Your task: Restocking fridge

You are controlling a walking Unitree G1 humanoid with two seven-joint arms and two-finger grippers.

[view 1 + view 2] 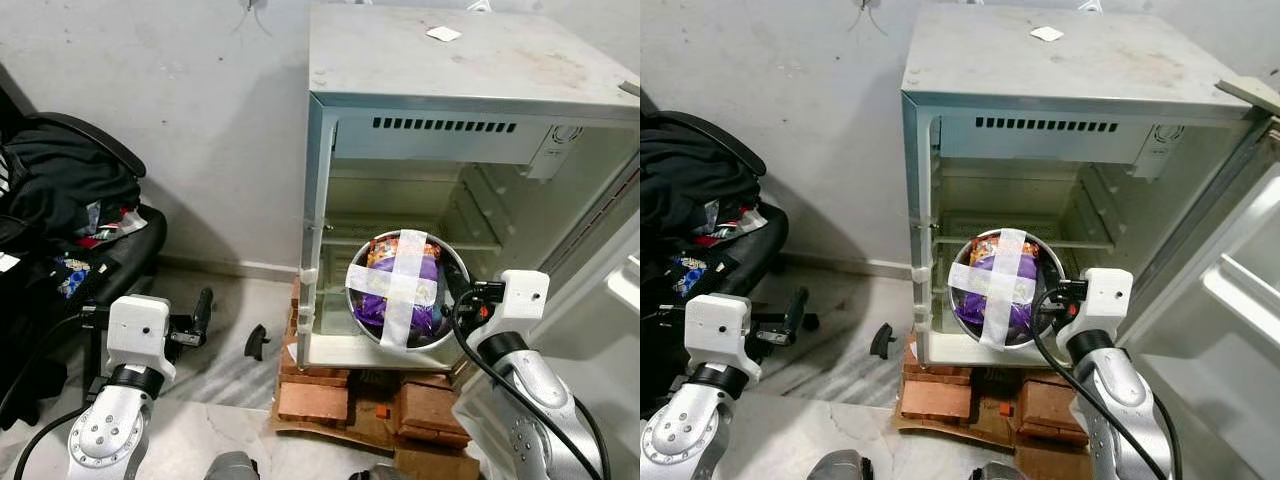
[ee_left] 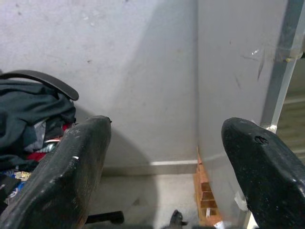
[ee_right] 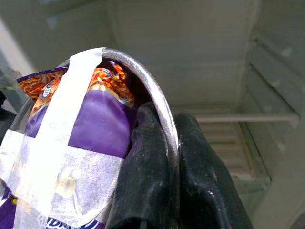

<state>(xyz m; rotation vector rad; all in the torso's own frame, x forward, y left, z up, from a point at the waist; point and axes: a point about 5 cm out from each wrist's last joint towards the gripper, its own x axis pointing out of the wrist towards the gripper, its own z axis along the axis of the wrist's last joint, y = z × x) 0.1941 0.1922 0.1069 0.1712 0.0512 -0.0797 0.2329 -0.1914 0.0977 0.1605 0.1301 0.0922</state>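
A small grey fridge (image 1: 450, 60) stands open on bricks, its inside bare except for a wire shelf (image 1: 470, 240). My right gripper (image 3: 164, 119) is shut on the rim of a steel bowl (image 1: 405, 290). The bowl is tilted toward me at the mouth of the fridge's lower compartment. It holds purple and orange snack packets (image 3: 95, 129), kept in by a cross of white tape (image 1: 402, 285). My left gripper (image 2: 167, 157) is open and holds nothing. It is held low to the left of the fridge (image 2: 238, 71), pointing at the wall.
The fridge door (image 1: 1230, 290) hangs open to the right, close to my right arm. A stack of red bricks (image 1: 320, 395) supports the fridge. A black office chair (image 1: 60, 200) piled with clothes stands at the left, and a small piece of black plastic lies on the floor.
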